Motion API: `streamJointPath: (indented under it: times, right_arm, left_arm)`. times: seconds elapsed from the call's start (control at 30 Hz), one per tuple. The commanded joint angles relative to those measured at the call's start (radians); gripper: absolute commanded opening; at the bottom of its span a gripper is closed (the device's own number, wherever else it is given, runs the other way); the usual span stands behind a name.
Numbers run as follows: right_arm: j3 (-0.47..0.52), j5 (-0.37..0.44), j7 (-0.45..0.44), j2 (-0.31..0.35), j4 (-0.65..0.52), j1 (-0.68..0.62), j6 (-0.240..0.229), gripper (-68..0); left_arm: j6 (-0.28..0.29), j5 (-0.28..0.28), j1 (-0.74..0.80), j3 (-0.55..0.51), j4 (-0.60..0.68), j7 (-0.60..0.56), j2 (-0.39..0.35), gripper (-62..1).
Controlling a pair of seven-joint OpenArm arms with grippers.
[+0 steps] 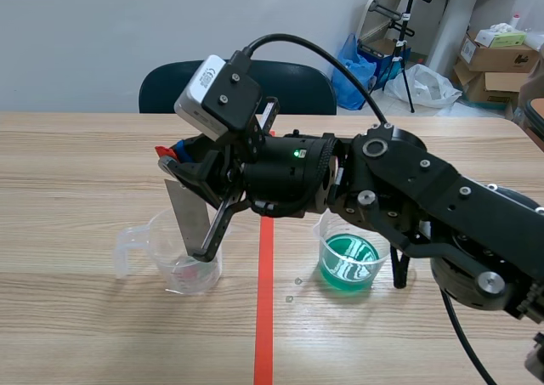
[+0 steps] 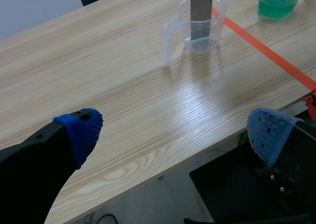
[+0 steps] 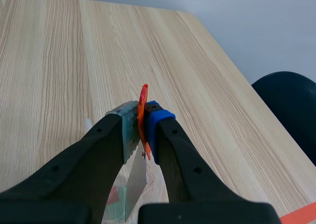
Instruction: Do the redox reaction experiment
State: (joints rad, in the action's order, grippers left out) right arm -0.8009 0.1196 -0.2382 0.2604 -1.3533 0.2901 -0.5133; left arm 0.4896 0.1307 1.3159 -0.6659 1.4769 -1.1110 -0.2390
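Pale wood tabletop is crossed by the right arm, whose gripper is pinched on a grey metal strip dipped into the clear cup left of the tape line (green-filled beaker right of it), while the left gripper is held spread.

Lighting is bright and even, with mild glare on the tabletop seen between the jaws of the left pincer.

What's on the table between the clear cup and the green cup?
Between clear cup and green cup: only the tape line and tiny specks, in the scene view.
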Motion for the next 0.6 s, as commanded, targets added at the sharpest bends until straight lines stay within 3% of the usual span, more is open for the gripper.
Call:
streamJointPath:
  times: [0.0,0.07,0.17,0.23,0.3,0.43,0.57]
  right_arm:
    - [0.002,0.01,-0.015,-0.003,-0.017,0.023,0.003,-63.5]
    - [0.002,0.01,-0.015,-0.003,-0.017,0.023,0.002,-53.2]
    - [0.002,0.01,-0.017,-0.003,-0.017,0.023,-0.009,-28.1]
    - [0.002,0.01,-0.026,-0.003,-0.017,0.023,-0.012,-16.3]
    - [0.002,0.01,-0.027,-0.003,-0.017,0.023,-0.021,-10.6]
    - [0.002,0.01,-0.017,-0.004,-0.017,0.023,-0.097,-1.1]
    - [0.002,0.01,0.008,-0.003,-0.017,0.023,-0.109,0.4]
  left_arm:
    - [-0.002,-0.013,0.001,-0.004,0.008,-0.015,-0.003,1.4]
    - [-0.002,-0.013,0.001,-0.004,0.008,-0.015,-0.003,1.4]
    - [-0.002,-0.013,0.001,-0.004,0.008,-0.015,-0.003,1.4]
    - [-0.002,-0.013,0.001,-0.004,0.008,-0.015,-0.003,1.4]
    - [-0.002,-0.013,0.001,-0.004,0.008,-0.015,-0.003,1.4]
    - [-0.002,-0.013,0.001,-0.004,0.008,-0.015,-0.003,1.4]
    - [-0.002,-0.013,0.001,-0.004,0.008,-0.015,-0.003,1.4]
